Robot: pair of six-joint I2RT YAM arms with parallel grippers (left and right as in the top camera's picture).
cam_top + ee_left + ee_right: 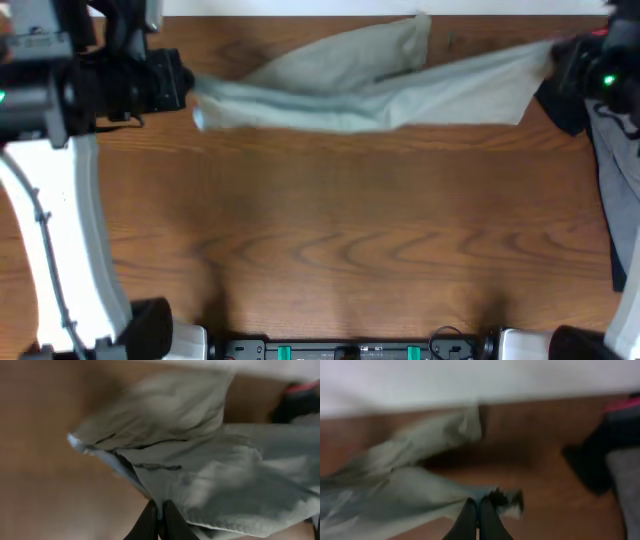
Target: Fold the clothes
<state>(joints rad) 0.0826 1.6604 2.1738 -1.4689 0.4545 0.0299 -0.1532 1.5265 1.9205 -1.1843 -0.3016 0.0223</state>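
**Clothes held stretched between both arms, no fold made yet**

The wooden table (320, 240) takes up most of the overhead view, and its near and middle parts carry nothing of the task. The clothes (370, 85) are along the far side of the table, pulled out into a long, wide band that reaches from the left side almost to the right side. The cloth is not flat: one loose flap stands up toward the far edge, and several creases run across the band. No clean fold line is visible, so the folding seems to be only at its beginning. The pictures show a spreading or straightening step, not a finished fold.

At the right edge a grey garment (615, 170) and a black garment (565, 108) lie just beside the end of the clothes. They are not part of this job.

The left gripper (188, 88) is at the left end of the band. In its wrist view the two fingers are pressed together on a hem of the cloth. The right gripper (556, 62) is at the right end, and its wrist view, although blurred, shows the fingers clamped on a corner of the cloth.

The pale blue lining (75, 442) shows at the left end, so the waistband probably lies on that side. What remains is nearly everything: laying the cloth flat, then folding it over and smoothing it.
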